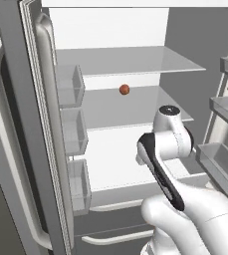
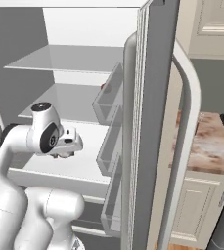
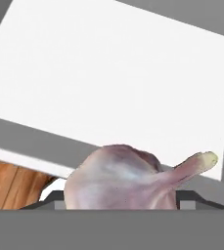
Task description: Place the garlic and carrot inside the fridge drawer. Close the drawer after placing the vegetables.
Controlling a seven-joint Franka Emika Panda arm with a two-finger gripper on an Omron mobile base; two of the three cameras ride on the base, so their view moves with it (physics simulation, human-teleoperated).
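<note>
One garlic (image 3: 118, 178) clamped between gripper (image 3: 118, 197) fingers, one reddish-brown ball (image 1: 124, 89) on fridge shelf (image 1: 150, 107).

light: bright, even, flat render | shadows: faint, soft | glare: mild on shelves | blur: slight softness

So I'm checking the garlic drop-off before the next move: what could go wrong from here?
The garlic sits between the jaws over the open drawer's white bottom. Released here, it might land in the drawer near its front edge.
</note>
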